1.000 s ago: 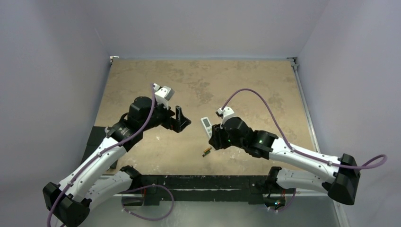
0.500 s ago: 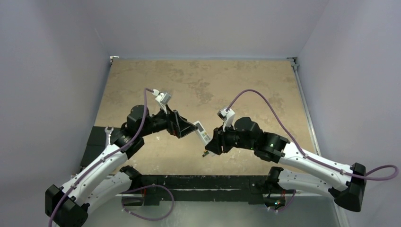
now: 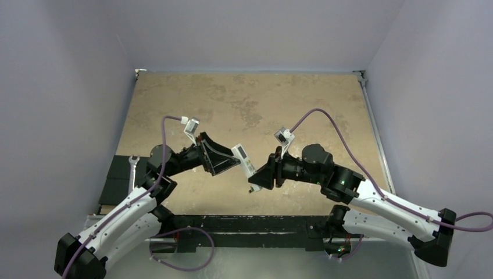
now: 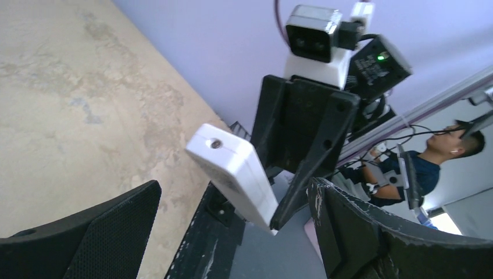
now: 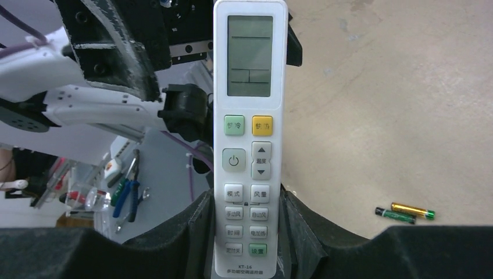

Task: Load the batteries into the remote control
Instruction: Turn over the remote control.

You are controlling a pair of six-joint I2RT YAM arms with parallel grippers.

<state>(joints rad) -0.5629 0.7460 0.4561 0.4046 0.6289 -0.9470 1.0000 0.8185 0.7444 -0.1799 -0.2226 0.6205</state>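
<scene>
Right gripper (image 5: 250, 235): it holds the remote control (image 5: 250, 116). Its two fingers (image 5: 195, 224) press on the long sides of the remote's bottom end, by the lowest buttons.
Remote control: it is up in the air, off the table (image 3: 244, 99). It sits crosswise to the right gripper's fingers. The button side and the little screen face the right wrist camera.
Batteries (image 5: 404, 212): two thin ones lie flat on the table, touching or almost touching each other. One has a gold part and the other is dark with green. They are under the remote, off to the side of its bottom end, and well apart from it.
Left gripper (image 4: 232, 232): its jaws are wide and hold nothing. It is at the remote's top end. That end pokes in between the two black fingers (image 4: 87, 238), with a gap on each side.
Table: a tan, spotty top, spreading out far past the remote's top end.
</scene>
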